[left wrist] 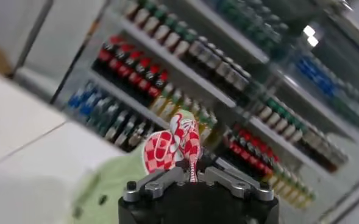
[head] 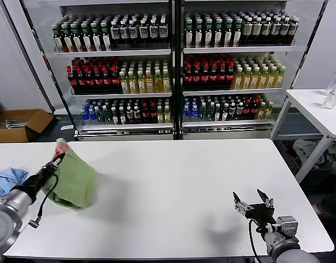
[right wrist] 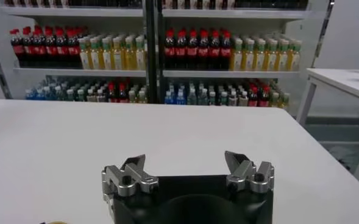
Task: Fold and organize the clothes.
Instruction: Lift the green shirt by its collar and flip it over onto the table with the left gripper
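The sage-green shirt hangs bunched from my left gripper at the table's left side, its lower part resting on the table. The left gripper is shut on the shirt's edge at the red-and-white printed patch, held up off the table; in the left wrist view the cloth is pinched between the closed jaws. My right gripper is open and empty over the table's front right; the right wrist view shows only bare table before it.
A light blue garment lies at the table's left edge. The white table stretches between the arms. Drink-bottle shelves stand behind it. A cardboard box is far left; a second white table far right.
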Robot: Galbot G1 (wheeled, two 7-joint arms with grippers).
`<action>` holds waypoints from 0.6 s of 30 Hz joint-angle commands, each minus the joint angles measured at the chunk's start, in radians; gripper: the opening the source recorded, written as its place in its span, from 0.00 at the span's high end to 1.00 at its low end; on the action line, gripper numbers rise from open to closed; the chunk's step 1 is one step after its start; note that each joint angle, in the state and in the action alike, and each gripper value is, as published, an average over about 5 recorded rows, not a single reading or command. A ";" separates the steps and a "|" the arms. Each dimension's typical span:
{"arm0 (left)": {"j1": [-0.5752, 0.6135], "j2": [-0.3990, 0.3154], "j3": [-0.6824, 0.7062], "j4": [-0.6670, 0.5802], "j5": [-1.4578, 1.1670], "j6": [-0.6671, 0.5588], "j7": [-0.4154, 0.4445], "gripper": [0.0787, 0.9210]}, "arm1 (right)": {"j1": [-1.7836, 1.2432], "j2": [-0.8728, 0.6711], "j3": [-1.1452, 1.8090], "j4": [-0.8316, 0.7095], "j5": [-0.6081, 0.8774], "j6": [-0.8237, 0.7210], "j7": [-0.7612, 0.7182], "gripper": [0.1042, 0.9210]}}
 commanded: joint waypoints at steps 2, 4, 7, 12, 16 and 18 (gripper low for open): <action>-0.050 -0.107 0.579 -0.098 0.759 -0.048 -0.028 0.96 | 0.006 0.001 0.004 -0.006 0.001 0.008 -0.001 0.12; -0.091 -0.157 0.665 -0.015 0.832 -0.063 -0.030 0.96 | 0.006 0.005 0.003 -0.005 -0.002 0.010 -0.001 0.12; -0.157 -0.223 0.747 0.081 0.891 -0.072 -0.036 0.96 | 0.009 0.011 -0.008 0.000 -0.012 0.012 -0.001 0.12; -0.227 -0.301 0.861 0.122 0.902 -0.062 -0.055 0.96 | 0.019 0.013 -0.023 0.009 -0.019 0.011 -0.002 0.12; -0.273 -0.343 0.935 0.210 0.947 -0.089 -0.057 0.96 | 0.026 0.012 -0.026 0.011 -0.018 0.010 -0.004 0.12; -0.300 -0.360 0.948 0.276 0.976 -0.111 -0.050 0.96 | 0.028 0.012 -0.028 0.014 -0.018 0.009 -0.009 0.12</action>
